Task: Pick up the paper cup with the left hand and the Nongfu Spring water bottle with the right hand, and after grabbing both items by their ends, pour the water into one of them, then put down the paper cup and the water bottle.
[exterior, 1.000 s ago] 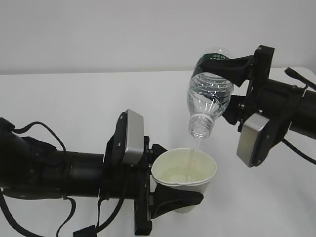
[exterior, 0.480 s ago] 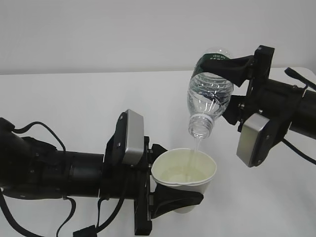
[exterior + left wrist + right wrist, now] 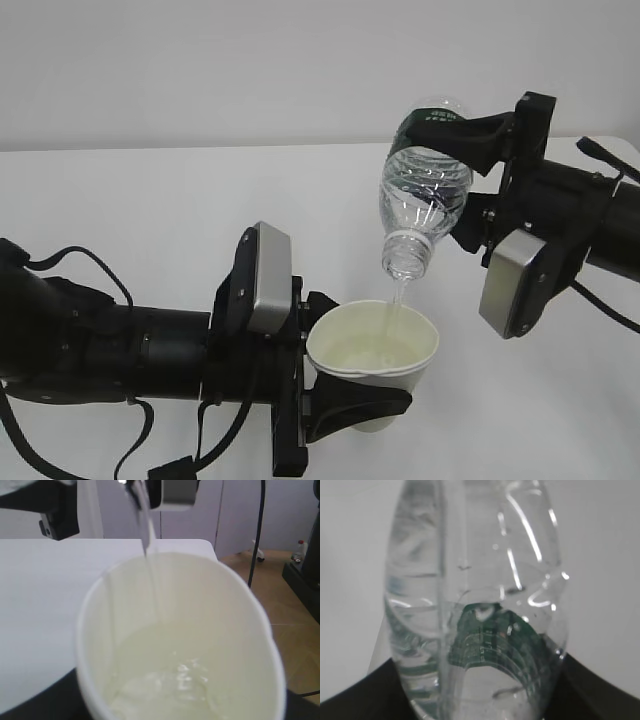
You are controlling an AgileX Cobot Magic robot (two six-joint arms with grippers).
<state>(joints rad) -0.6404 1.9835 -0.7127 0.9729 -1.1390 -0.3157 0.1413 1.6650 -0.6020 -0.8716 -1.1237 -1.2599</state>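
My left gripper (image 3: 350,405) is shut on the lower part of the cream paper cup (image 3: 373,352), held upright above the table. The cup fills the left wrist view (image 3: 180,645) with water (image 3: 170,680) pooled in its bottom. My right gripper (image 3: 455,135) is shut on the base end of the Nongfu Spring water bottle (image 3: 425,190), which is tipped mouth-down over the cup. A thin stream of water (image 3: 397,300) runs from the bottle's open mouth into the cup. In the right wrist view the clear bottle (image 3: 475,605) with its green label fills the frame between the dark fingers (image 3: 597,690).
The white table (image 3: 150,210) spreads under both arms. Loose black cables (image 3: 95,265) hang by the left arm. In the left wrist view the table's far edge meets a wooden floor (image 3: 280,580) with a dark stand and cable.
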